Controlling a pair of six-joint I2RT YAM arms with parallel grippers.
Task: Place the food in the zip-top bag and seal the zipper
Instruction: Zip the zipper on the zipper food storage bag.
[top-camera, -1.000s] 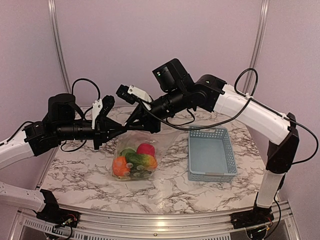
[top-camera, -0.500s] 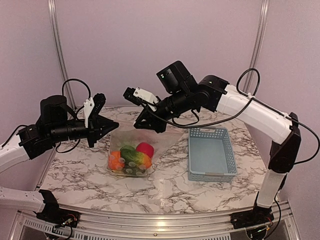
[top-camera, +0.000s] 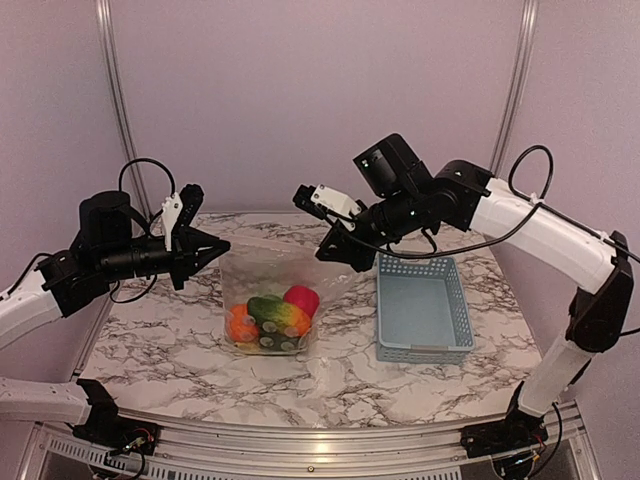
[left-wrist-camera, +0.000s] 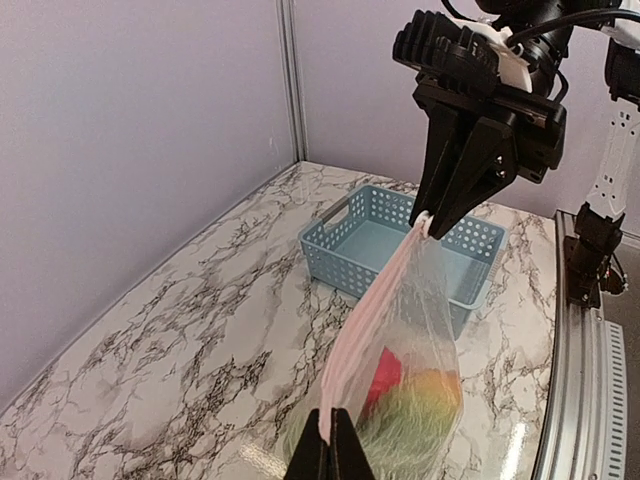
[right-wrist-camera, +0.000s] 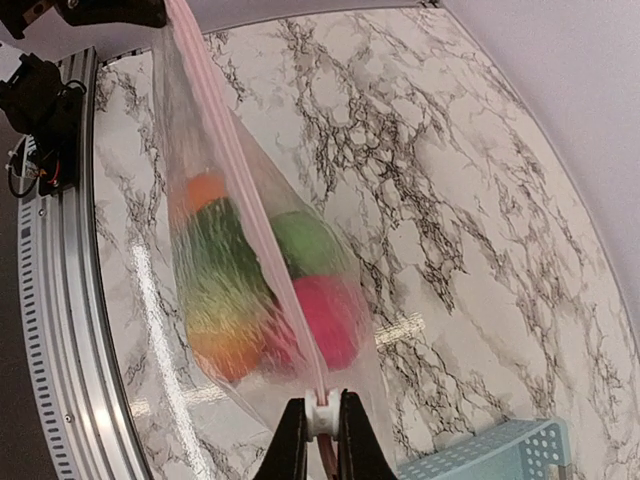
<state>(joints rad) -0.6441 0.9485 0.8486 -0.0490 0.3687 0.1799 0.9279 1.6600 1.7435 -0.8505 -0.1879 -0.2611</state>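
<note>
Now you are at the sealing step: the zip-top bag hangs mid-table between your two pincers, with the food bunched in its bottom.
Along its top edge the zipper is pulled taut. The left pincer, at the bag's 10 o'clock, is pressed onto one end of the strip. The right pincer, at 2 o'clock, is still moving toward the other end, with the small white slider tab between its fingers. I judge loading done; next, hold one end firm and check that the strip is closed along its whole run without tearing the thin film. Whether the track is fully mated behind the slider I cannot tell through the crinkled plastic. Nor can I tell whether the bag's base touches the table, or count the pieces. The basket sits at 3 o'clock.
</note>
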